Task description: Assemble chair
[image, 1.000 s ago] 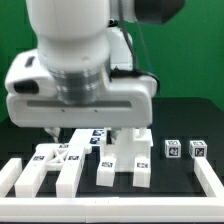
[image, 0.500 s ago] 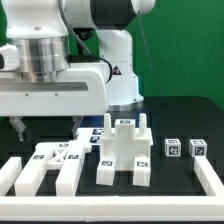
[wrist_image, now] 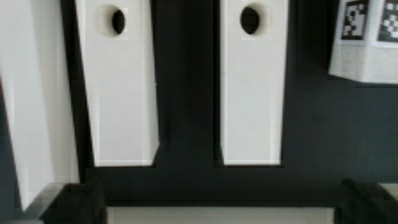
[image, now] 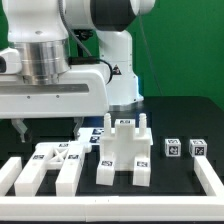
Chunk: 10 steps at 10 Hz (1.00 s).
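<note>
Your gripper (image: 50, 128) hangs with its fingers spread wide and holds nothing. Two long chair bars (image: 68, 172) lie side by side right under it, on the exterior view's left. They run from the back toward the camera. In the wrist view, each bar (wrist_image: 118, 90) lies crosswise to the line between the fingers, so I think a squeeze would catch its thin side.
</note>
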Motion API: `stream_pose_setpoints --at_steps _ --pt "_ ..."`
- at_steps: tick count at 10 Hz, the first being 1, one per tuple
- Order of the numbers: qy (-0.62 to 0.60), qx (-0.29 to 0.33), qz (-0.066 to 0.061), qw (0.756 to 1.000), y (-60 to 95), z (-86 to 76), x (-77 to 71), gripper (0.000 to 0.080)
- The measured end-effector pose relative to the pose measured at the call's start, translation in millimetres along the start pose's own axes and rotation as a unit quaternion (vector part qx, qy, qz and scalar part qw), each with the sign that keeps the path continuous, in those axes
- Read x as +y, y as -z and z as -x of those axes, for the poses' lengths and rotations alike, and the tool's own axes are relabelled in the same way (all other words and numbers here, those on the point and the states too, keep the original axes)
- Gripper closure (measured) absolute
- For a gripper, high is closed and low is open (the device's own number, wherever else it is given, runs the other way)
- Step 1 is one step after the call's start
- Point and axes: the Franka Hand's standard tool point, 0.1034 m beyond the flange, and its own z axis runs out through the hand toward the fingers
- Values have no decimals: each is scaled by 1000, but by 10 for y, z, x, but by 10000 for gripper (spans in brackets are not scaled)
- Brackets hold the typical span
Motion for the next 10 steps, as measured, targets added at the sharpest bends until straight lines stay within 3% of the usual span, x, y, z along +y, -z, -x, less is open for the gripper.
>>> stream_pose_setpoints --at_steps 1,3,7,10 --pt "-5 -4 -2 1000 -81 85 -12 150" --pt "-6 3 2 1000 -185 69 -70 150" --pt "-6 5 3 1000 -187 65 -60 150" --pt "0 9 10 1000 -353 191 -145 150"
